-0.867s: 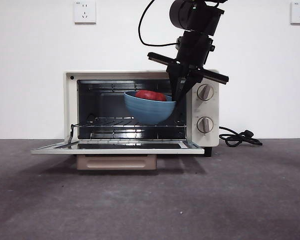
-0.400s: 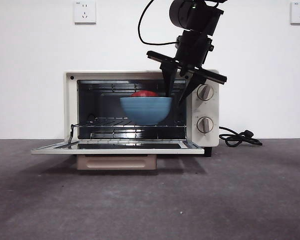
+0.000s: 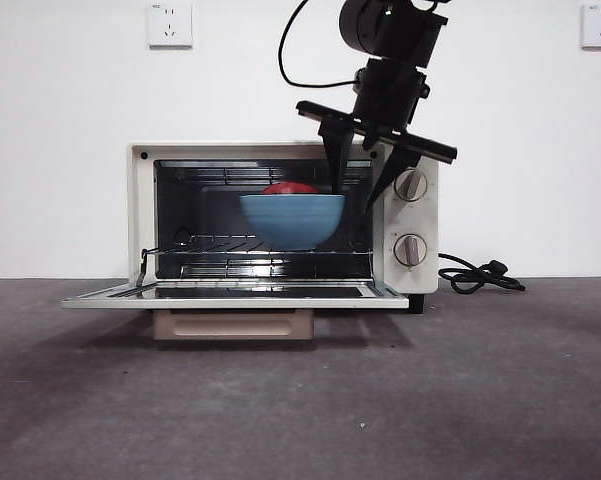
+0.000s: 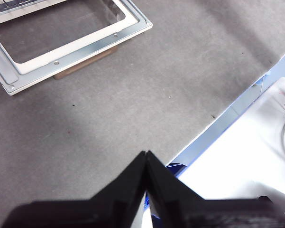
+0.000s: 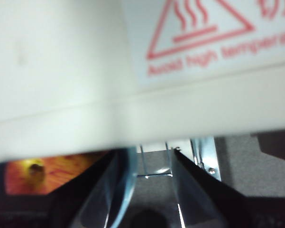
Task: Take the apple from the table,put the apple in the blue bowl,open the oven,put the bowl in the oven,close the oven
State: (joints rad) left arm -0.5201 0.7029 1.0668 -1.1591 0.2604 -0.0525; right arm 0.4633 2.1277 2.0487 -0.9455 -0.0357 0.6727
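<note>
The right gripper (image 3: 356, 195) has its fingers apart astride the round blue bowl's (image 3: 292, 220) right rim, upper centre of frame. The red apple (image 3: 288, 188) sits in it, inside the open cream-white oven (image 3: 412, 215). The left gripper (image 4: 146, 156) is closed above the grey bench (image 4: 133, 104).

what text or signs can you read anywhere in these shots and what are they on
"Avoid high temperat...": red print, cut off at the picture's edge, on a white label on top of the oven, right wrist view.
Red triangle with wavy heat lines: warning sign on the same label, partly cut off.
Markings around the oven's two knobs: too small to read.
Small marks on the wall sockets: too small to read.
</note>
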